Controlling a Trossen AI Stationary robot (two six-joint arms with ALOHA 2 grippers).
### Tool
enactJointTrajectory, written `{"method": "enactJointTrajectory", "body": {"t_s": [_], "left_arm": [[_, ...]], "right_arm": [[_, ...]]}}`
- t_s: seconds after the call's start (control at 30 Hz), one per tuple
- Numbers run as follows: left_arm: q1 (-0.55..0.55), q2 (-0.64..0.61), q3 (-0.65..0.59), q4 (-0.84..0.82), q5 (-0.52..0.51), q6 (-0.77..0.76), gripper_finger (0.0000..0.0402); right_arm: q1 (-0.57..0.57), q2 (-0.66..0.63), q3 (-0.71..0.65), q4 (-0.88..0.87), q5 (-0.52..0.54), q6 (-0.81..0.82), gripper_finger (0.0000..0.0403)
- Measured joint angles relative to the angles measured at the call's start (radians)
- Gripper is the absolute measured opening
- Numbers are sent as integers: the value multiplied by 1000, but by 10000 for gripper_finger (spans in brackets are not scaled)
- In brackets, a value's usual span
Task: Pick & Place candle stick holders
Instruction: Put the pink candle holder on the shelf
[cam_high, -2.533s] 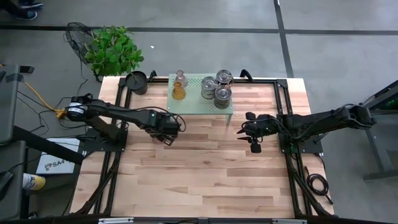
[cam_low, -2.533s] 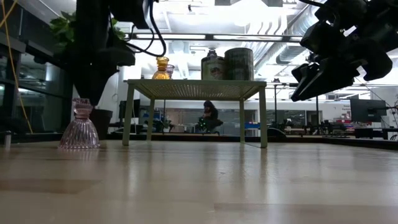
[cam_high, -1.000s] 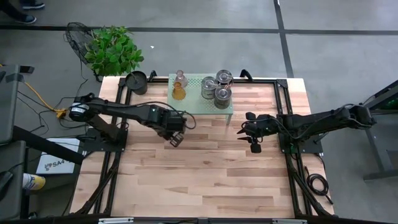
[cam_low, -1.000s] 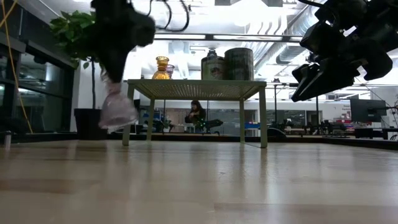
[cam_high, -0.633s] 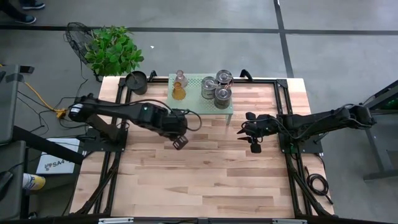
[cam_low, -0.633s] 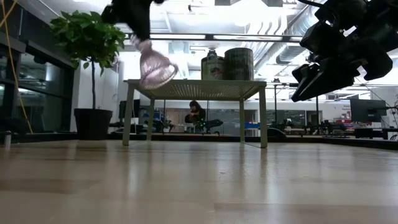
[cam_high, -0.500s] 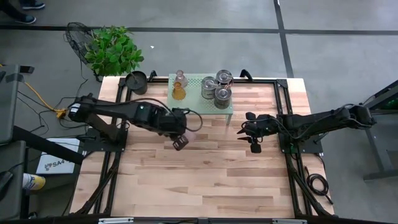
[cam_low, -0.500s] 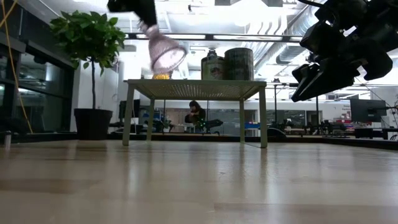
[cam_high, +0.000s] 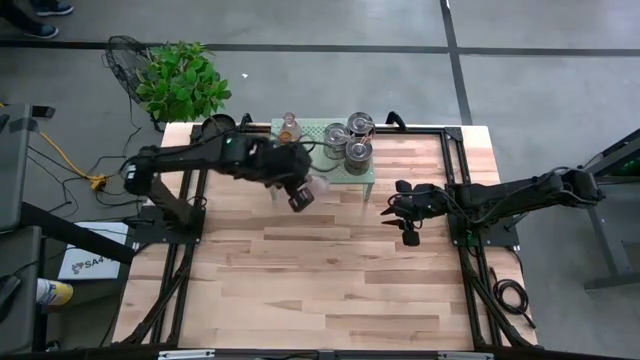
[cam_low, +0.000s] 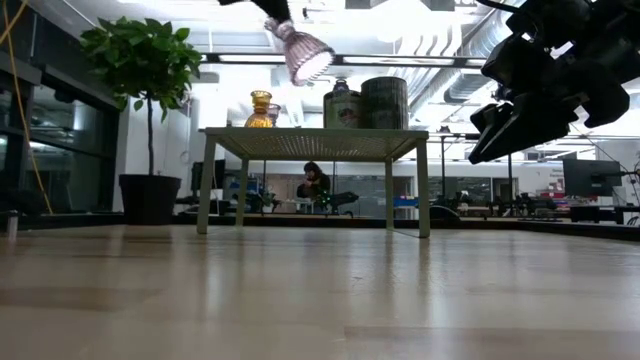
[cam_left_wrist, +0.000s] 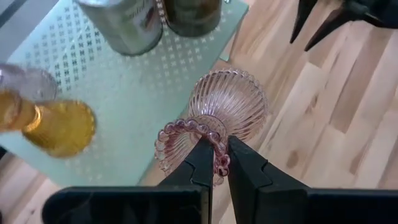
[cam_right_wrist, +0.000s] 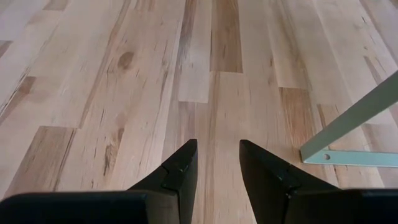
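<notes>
My left gripper (cam_high: 301, 197) is shut on a pale pink ribbed glass candle stick holder (cam_left_wrist: 227, 102), high in the air by the near edge of the small green perforated stand (cam_high: 318, 168). In the low view the holder (cam_low: 303, 50) is tilted, above the level of the stand's top. On the stand rest an amber glass holder (cam_left_wrist: 59, 124), a clear glass one (cam_high: 290, 122) and three silvery metal cans (cam_high: 348, 140). My right gripper (cam_high: 403, 212) is open and empty, hovering over the table right of the stand. My left gripper holds the pink holder by the beaded rim of its narrow top (cam_left_wrist: 214, 163), which runs between the two fingers (cam_left_wrist: 202, 158). One finger seems to sit in the mouth and one outside. The holder is lifted clear and tilted, its wide ribbed foot (cam_left_wrist: 239, 93) pointing away from the fingers.
A black round pot (cam_high: 216, 126) stands at the table's far left corner, with a plant (cam_high: 180, 80) growing in it. Bare wood table (cam_high: 320, 290) stretches across the near half. A person shows in the room behind, under the stand (cam_low: 318, 185).
My left gripper has risen and gone toward the table's far edge and right, up to the green stand, carrying the pink holder. The holder has gone from below the stand's top to above it and has tipped over at a slant.
</notes>
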Motion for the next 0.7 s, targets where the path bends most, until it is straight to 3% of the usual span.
{"method": "enactJointTrajectory", "body": {"t_s": [0.4,0.7], "left_arm": [[101,261,343,-249,-9,118,18],[124,322,391,-331,-49,229,18]], "right_arm": [[0,0,0,3,1,0,114],[0,0,0,-10,1,0,114]]}}
